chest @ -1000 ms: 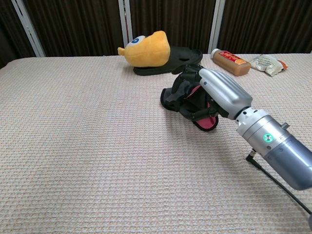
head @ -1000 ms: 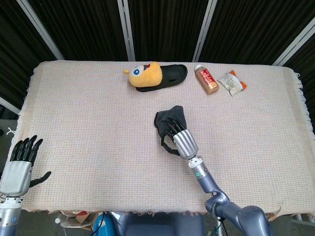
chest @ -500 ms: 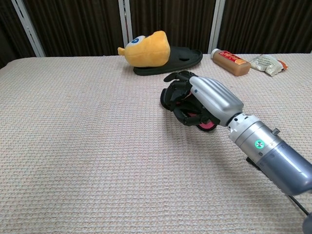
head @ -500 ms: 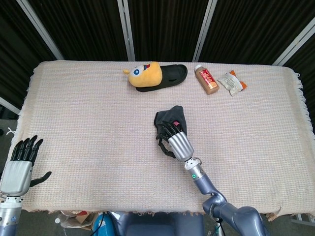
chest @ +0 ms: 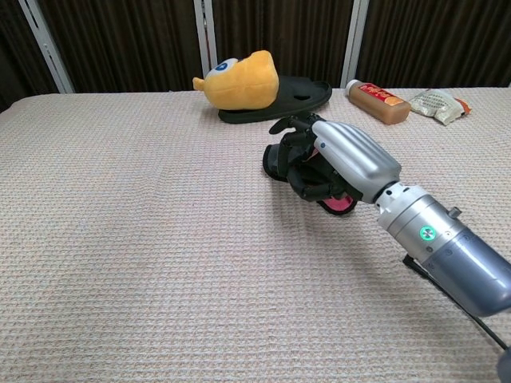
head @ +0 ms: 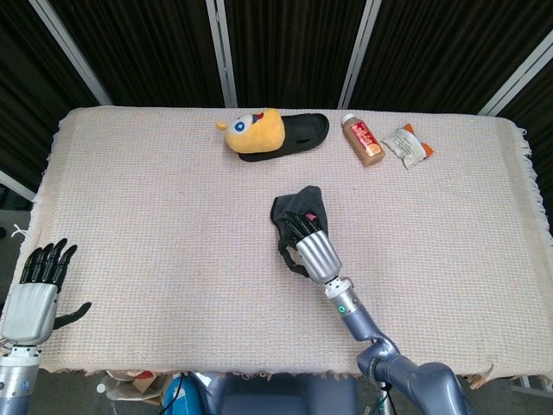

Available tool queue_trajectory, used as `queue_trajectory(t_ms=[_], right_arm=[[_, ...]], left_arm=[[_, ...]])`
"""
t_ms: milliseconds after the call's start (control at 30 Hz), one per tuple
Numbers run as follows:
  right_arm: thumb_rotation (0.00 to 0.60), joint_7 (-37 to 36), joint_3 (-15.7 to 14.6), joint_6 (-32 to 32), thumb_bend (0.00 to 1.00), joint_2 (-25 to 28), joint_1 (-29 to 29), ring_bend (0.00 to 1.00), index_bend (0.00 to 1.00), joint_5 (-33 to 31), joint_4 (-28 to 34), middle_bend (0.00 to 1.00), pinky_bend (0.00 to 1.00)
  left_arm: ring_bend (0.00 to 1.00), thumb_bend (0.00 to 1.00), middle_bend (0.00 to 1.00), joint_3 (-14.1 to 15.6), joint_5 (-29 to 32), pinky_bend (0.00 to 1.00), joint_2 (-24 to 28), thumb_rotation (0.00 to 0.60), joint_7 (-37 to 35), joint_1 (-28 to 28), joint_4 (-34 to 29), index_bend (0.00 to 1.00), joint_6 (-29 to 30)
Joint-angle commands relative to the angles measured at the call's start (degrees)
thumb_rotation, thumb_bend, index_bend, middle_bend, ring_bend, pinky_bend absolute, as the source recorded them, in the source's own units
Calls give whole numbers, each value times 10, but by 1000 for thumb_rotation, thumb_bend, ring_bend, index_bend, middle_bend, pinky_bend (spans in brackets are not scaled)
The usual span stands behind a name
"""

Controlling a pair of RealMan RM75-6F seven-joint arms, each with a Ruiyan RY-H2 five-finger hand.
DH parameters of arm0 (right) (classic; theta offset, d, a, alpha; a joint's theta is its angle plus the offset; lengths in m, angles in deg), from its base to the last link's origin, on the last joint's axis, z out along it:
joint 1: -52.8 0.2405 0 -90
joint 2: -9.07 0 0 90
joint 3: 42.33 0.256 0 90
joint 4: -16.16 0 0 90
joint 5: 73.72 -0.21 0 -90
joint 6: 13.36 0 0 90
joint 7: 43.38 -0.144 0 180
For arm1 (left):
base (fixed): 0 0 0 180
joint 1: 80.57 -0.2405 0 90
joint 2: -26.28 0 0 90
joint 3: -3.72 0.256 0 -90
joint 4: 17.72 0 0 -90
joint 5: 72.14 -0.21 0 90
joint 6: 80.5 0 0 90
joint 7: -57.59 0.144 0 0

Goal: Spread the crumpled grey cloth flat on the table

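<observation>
Bench [head: 130,199]: covered edge to edge by a pale, waffle-textured spread with a frayed fringe at the sides.
Far edge, middle: 1 yellow cartoon slipper [head: 272,135] with a black sole, lying flat, toe pointing left.
Far edge, right: 1 brown bottle [head: 363,140] on its side, white cap toward the back; just beside it, a crinkled snack packet [head: 408,144].
Centre: the dark grey cloth [head: 296,210] sits bunched on the spread, well apart from the slipper, with the right hand [head: 307,244] resting on its near side.
</observation>
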Motion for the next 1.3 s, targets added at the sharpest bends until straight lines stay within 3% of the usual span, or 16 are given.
queue_trajectory(t_ms=[33,500,833,1133,1300], right_arm=[[600,2,-1,-3,567,3,-1,125,606,0,4,242,188],[600,44,9,-51,567,51,9,138,643,11,72,254,188],[600,132,43,-62,568,164,26,139,643,13,239,259,188],[600,223,100,-8,567,273,42,139,657,-28,401,262,188],[600,256,128,14,568,309,54,138,657,-47,453,263,188]], left_arm=[[0,0,0,1,-1,0,0,600,0,0,-1,0,1],[0,0,0,0,0,0,0,600,-1,-1,0,0,2],[0,0,0,0,5,0,-1,600,-1,1,-3,0,-5],[0,0,0,-19,32,0,-7,600,3,20,-23,0,-36],[0,0,0,-38,45,0,-13,600,18,42,-43,0,-59]])
